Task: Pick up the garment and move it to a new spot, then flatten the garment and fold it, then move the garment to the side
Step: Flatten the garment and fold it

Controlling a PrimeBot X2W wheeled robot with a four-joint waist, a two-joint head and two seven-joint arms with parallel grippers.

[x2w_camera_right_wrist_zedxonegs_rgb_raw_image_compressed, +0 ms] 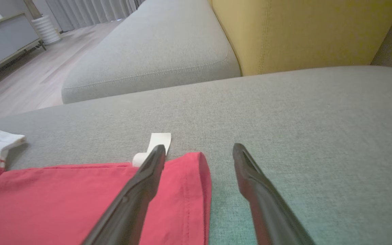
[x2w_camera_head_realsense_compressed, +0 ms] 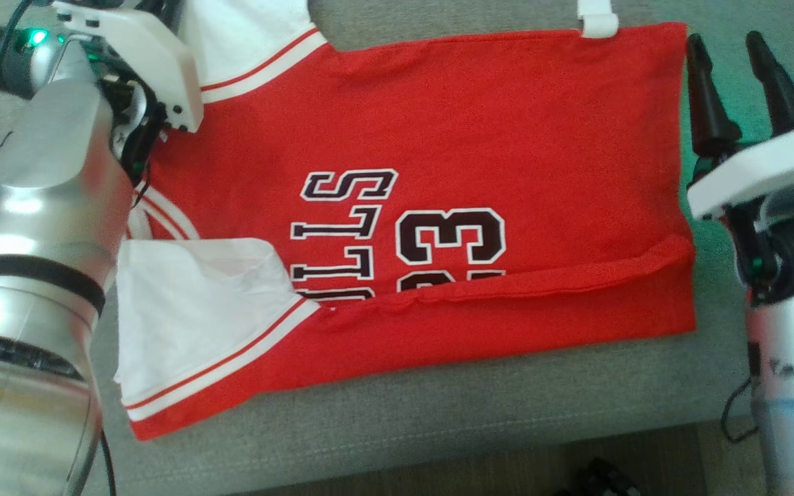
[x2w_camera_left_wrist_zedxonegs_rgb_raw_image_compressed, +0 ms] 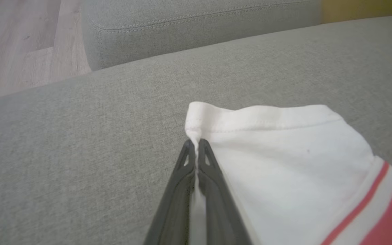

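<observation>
1. My left pincer point(x2w_camera_left_wrist_zedxonegs_rgb_raw_image_compressed: 196, 144) is clamped tight on the hemmed edge of the white sleeve point(x2w_camera_left_wrist_zedxonegs_rgb_raw_image_compressed: 284, 153). The cloth runs down between its fingers, and the rest of the sleeve spreads off to its right.
2. My right pincer point(x2w_camera_right_wrist_zedxonegs_rgb_raw_image_compressed: 199, 149) stands wide open and holds nothing. The red hem corner point(x2w_camera_right_wrist_zedxonegs_rgb_raw_image_compressed: 196, 170) lies just below its gap, with one finger over the cloth and the other over bare cushion point(x2w_camera_right_wrist_zedxonegs_rgb_raw_image_compressed: 318, 119).
3. The jersey point(x2w_camera_head_realsense_compressed: 480, 138) lies spread on the cushion, its long axis running from one pincer to the other: sleeves at the left one, hem at the right.
4. I judge the next move turns on that corner. The right arm is the nearer one, so it should drop and pinch before I lift.
</observation>
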